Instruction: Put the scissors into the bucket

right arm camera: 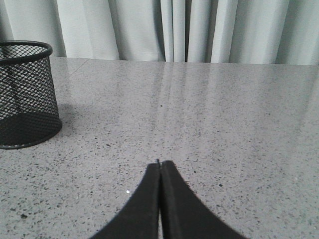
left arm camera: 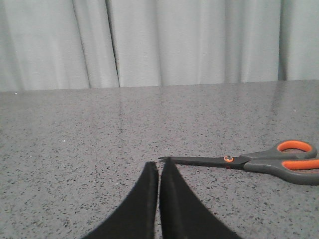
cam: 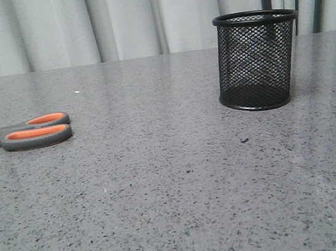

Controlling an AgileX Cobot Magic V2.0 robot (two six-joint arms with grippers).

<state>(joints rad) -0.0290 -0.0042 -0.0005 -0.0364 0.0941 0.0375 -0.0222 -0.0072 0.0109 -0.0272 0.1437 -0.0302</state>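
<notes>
The scissors (cam: 32, 132) lie flat at the table's left edge in the front view, dark grey handles with orange lining; the blades run out of view to the left. In the left wrist view the scissors (left arm camera: 259, 163) lie closed just beyond my left gripper (left arm camera: 159, 164), blade tip close to the fingertips. The left gripper is shut and empty. The bucket (cam: 256, 60), a black wire-mesh cup, stands upright at the back right; nothing shows inside it. It also shows in the right wrist view (right arm camera: 24, 94). My right gripper (right arm camera: 160, 162) is shut and empty, well apart from the bucket.
The grey speckled table (cam: 176, 186) runs back to pale curtains (cam: 129, 19). Neither arm shows in the front view.
</notes>
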